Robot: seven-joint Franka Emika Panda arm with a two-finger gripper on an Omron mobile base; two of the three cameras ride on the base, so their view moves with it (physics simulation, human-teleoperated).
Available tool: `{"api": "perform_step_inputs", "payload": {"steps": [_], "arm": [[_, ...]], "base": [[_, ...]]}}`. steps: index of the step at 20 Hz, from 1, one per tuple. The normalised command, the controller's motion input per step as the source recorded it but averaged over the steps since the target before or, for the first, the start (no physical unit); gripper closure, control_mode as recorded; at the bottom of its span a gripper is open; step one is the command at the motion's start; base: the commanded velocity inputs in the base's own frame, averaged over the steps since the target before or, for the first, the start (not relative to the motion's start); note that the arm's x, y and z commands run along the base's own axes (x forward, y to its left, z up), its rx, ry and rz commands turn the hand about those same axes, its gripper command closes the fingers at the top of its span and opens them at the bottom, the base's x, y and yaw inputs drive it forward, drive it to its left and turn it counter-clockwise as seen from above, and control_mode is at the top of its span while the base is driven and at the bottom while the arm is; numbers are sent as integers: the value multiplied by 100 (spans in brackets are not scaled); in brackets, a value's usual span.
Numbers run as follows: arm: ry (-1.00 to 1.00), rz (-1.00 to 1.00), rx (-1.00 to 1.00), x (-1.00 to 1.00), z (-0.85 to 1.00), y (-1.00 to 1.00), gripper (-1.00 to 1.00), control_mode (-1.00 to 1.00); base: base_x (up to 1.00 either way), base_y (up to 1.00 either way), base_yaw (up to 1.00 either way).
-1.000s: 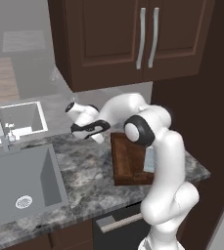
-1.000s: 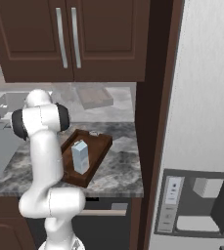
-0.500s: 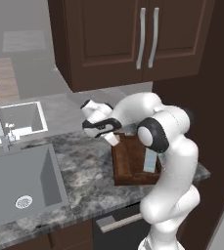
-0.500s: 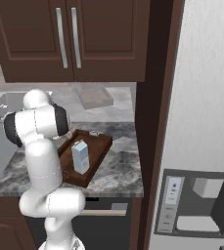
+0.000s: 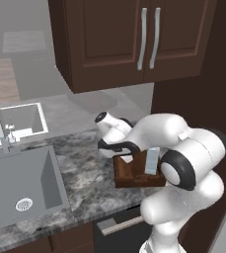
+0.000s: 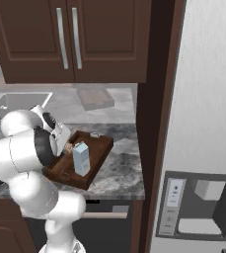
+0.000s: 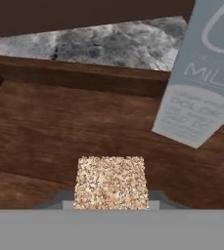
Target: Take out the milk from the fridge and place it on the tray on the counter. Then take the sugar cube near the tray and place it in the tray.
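Late stage of the sugar step. Gripper (image 7: 111, 207) closed on the sugar cube (image 7: 111, 181), held low over the floor of the tray (image 7: 45, 122), presumably so that release drops the cube a short way and keeps it inside the raised sides. Milk (image 7: 201, 73) upright in the tray, just beside the cube, evidently set there already; seen standing mid-tray in the right base view as milk (image 6: 81, 159) on tray (image 6: 97, 165). Tray resting on the counter (image 6: 119, 173), near the closed fridge (image 6: 203, 123). Compared with a second ago: arm swung from the counter left of the tray to above it; milk and tray unmoved.
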Motion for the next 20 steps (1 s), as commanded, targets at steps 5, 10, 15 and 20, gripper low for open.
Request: {"api": "perform_step_inputs", "payload": {"steps": [5,10,15,20], "arm": [[-10,-12,0,-37,-6,1,100,-100],[0,-5,0,1,-17,9,100,-100],[6,0,-1,16,0,23,100,-100],[8,0,-1,17,0,14,100,-100]], "base": [[0,0,0],[0,0,0],[0,0,0],[0,0,0]]}}
